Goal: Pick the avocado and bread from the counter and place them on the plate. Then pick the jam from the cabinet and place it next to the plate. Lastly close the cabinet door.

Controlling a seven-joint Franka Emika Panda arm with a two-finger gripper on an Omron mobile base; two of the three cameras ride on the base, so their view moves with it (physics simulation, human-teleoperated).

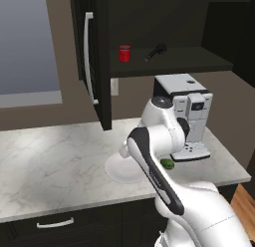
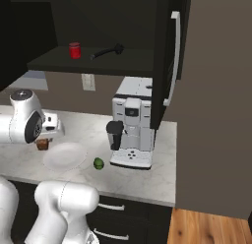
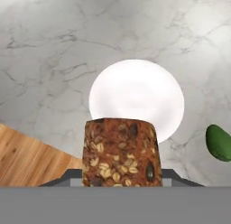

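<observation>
Hand view: my gripper [image 3: 119,182] is pinched on the reddish-brown seeded bread piece [image 3: 119,151], its fingers mostly hidden behind the slice, which stands on end with its long axis running up the frame.

The flat round white plate [image 3: 137,99] sits just beyond the bread along the gripper's line of sight, bare on the white grey-veined marble counter [image 3: 54,60]. I judge the bread is held above and short of the plate, so the coming move is a short carry forward, then down.

In the right base view the bread [image 2: 43,143] hangs just beside the plate's [image 2: 64,156] far-left rim, under the white wrist.

The small dark-green oval avocado [image 3: 219,142] lies on the counter just beside the plate's edge, to the right in the hand view, apart from the rim and not yet placed.

The small red jam jar [image 1: 124,53] is on the shelf of the black-brown upper cabinet [image 1: 199,59], its tall dark door [image 1: 92,57] standing open.
</observation>
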